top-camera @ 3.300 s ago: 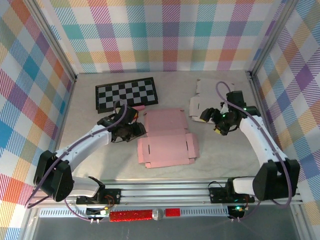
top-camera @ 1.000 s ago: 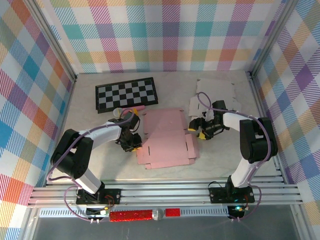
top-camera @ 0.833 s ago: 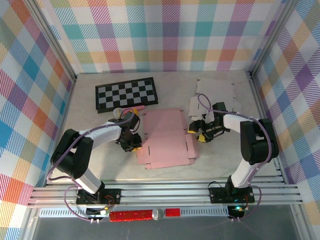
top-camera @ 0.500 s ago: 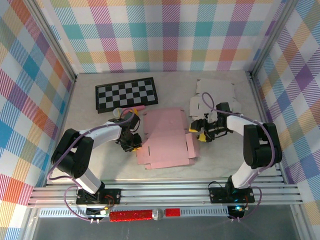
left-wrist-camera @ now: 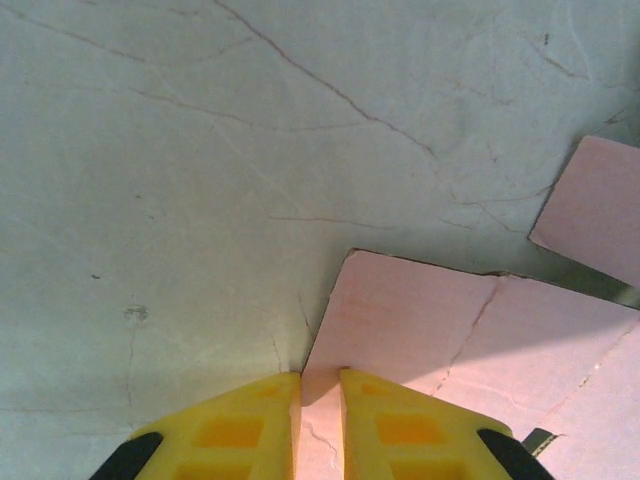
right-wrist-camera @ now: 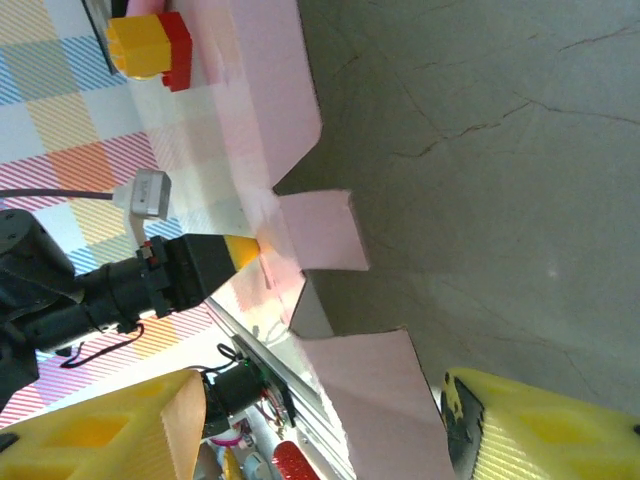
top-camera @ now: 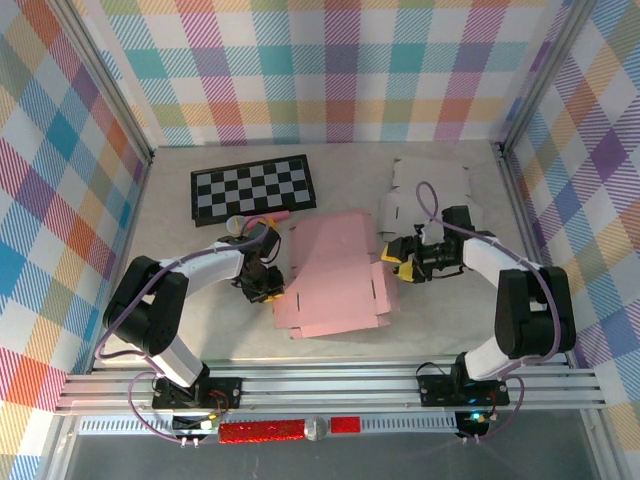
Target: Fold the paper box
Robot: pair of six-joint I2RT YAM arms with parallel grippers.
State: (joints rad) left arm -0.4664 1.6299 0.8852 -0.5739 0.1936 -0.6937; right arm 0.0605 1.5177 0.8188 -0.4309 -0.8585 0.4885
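Left gripper (left-wrist-camera: 320,395) nearly closed, fingers a slit apart, with the edge of the box's (top-camera: 335,280) left flap running into the slit; reads as a pinch on that flap. Right gripper (right-wrist-camera: 320,388) spread wide, a right-side flap of the box standing between its fingers, neither finger plainly touching it, so nothing held there. Box sits mid-table (top-camera: 180,300), between the two grippers, left one at its left edge, right one at its right edge. Progress, as judged: early. Box is mostly a flat pink blank; near half lies on the table, creases and two slots showing. Right side is lifted, with shadow under it in the right wrist view, and the far panel looks tilted up. No wall stands square, no tab sits in a slot, no corner is formed. Left to do: raise the walls along the creases, turn the flaps in, seat the tabs, and that is most of the job. Likely step in hand: left gripper anchors its side while the right takes the flap to fold it inward. Count, big to small: two arms; one pink box; one checkerboard (top-camera: 252,188) at far left, apart from the box; one pale blank (top-camera: 425,190) at far right, just behind the right gripper, flat and untouched; one pink stick (top-camera: 278,214) between checkerboard and box, too small to name; one yellow-and-red block (right-wrist-camera: 150,45) beyond the box in the right wrist view.
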